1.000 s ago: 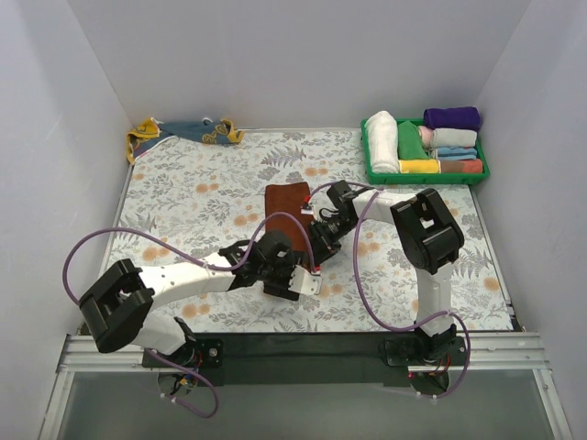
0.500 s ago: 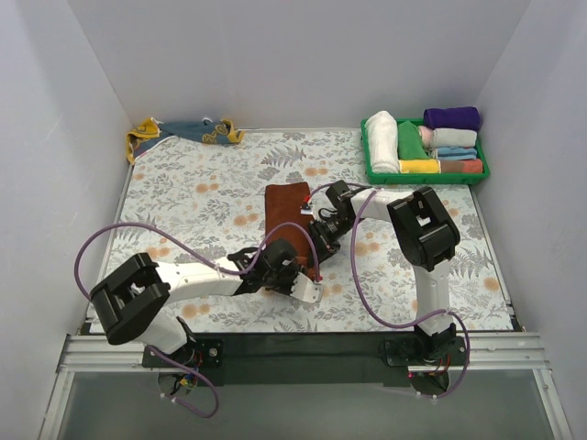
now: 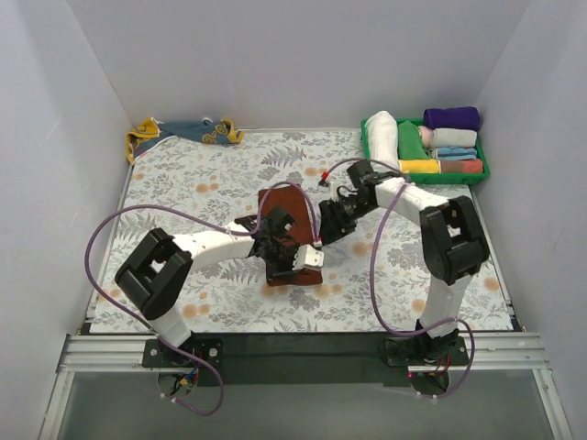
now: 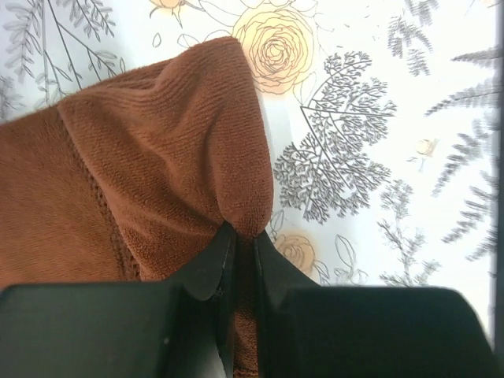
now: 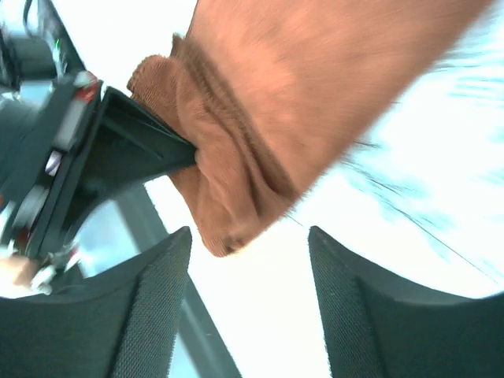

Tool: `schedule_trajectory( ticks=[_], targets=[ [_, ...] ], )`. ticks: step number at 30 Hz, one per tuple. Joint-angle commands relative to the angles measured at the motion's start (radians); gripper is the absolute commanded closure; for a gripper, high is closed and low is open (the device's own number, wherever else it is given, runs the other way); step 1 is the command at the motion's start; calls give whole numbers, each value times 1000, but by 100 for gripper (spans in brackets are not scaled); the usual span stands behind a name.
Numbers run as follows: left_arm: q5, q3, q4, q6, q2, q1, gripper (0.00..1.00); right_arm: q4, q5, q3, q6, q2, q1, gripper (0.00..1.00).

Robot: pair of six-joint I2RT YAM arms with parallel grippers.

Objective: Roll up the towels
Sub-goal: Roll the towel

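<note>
Since rolling likely starts at an edge, the left gripper (image 4: pixel 242 236) pinches the rust-brown towel (image 4: pixel 150 150) by the middle of its near edge, mid-frame. The right gripper (image 5: pixel 250 236) gapes empty beside it.

Two towels are on the desk (image 3: pixel 183 202): one rust-brown towel (image 3: pixel 286 200), to the left of the green tray (image 3: pixel 426 178) and nearer the arms, and one mustard-yellow towel (image 3: pixel 183 131) far to the tray's left. There is one tray, holding at least seven rolled cloths (image 3: pixel 382 142). There are two hands, the left hand (image 4: pixel 239 240) and the right hand (image 5: pixel 250 232).
</note>
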Motion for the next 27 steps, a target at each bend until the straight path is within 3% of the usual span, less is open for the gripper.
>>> schedule_trajectory(
  ticks=[1,3,6,9,13,15,18,21,27],
  targets=[
    [253,63,-260,-18,100,71,100,-33,73,46,-82,-146,-95,41],
    [316,102,-296,-8,144,116,100,-43,96,22,-124,-242,-138,37],
    [394,171,-385,43,231,168,100,-40,128,-32,-196,-389,-181,23],
    [430,222,-451,90,317,208,100,-45,155,-77,-269,-534,-181,20],
    [454,278,-529,141,461,249,100,-71,217,-127,-410,-660,-116,5],
    [464,314,-553,160,510,268,100,-68,263,-152,-447,-675,-9,6],
    [473,360,-575,172,579,280,100,-63,397,-176,-470,-617,161,21],
    [473,410,-598,169,633,283,100,59,457,-240,-469,-582,295,29],
    [459,473,-641,186,693,289,98,257,572,-294,-492,-495,449,30]
  ],
)
